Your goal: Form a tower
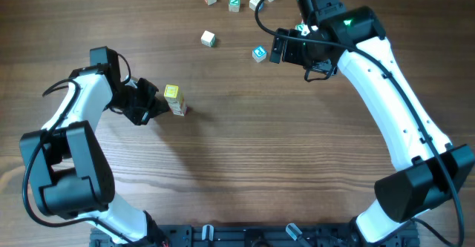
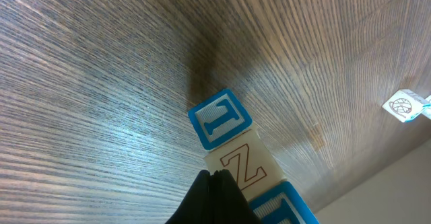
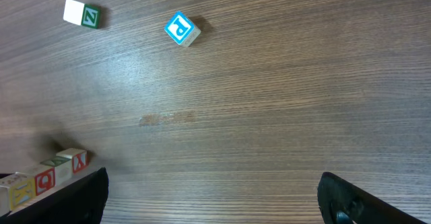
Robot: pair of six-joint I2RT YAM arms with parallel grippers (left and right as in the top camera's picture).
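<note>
Overhead, the tower (image 1: 175, 100) stands left of the frame's centre, a slim stack topped by a pale yellow cube with white cubes under it. The left gripper (image 1: 157, 107) sits just to the tower's left at its lower cubes, its tip aimed at the stack. The left wrist view shows this gripper's dark fingertips (image 2: 214, 187) pressed together at the bottom centre with nothing between them. They overlap the edge of the Z cube (image 2: 241, 167), which lies below a blue-framed cube (image 2: 219, 118); I cannot tell whether they touch it. The right gripper (image 1: 276, 47) is in the upper right of the overhead frame, well apart from the tower, with a blue-marked loose cube (image 1: 259, 53) just to its left. In the right wrist view its two fingers (image 3: 81, 198) stand wide apart at the bottom corners over bare wooden table (image 3: 256, 116). There the tower shows at the lower left edge. A blue P cube (image 3: 180, 29) and a green Z cube (image 3: 82, 13) lie in the upper left.
</note>
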